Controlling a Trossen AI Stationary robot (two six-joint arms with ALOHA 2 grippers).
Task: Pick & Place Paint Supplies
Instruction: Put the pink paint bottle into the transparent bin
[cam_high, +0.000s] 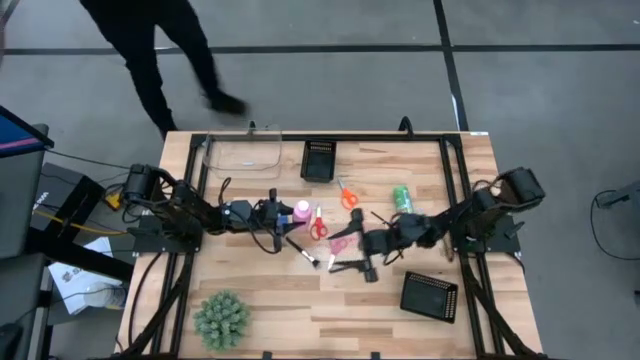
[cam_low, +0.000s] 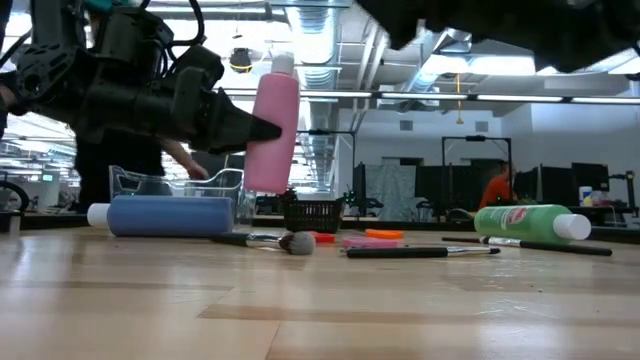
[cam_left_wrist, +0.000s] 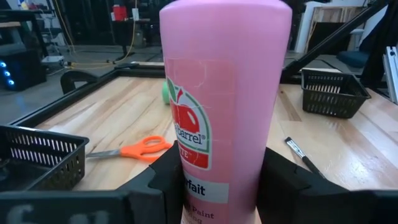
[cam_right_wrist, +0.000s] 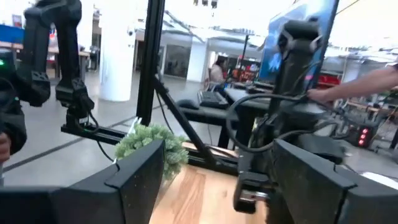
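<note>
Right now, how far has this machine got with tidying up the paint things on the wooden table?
Nothing looks put away yet. In hand: the left gripper is shut on the pink bottle with a white cap, lifted clear of the table. Left lying loose: the blue bottle, green bottle, orange-handled scissors, red-handled scissors and a dark-handled brush. The right gripper hangs open and empty above the table.
</note>
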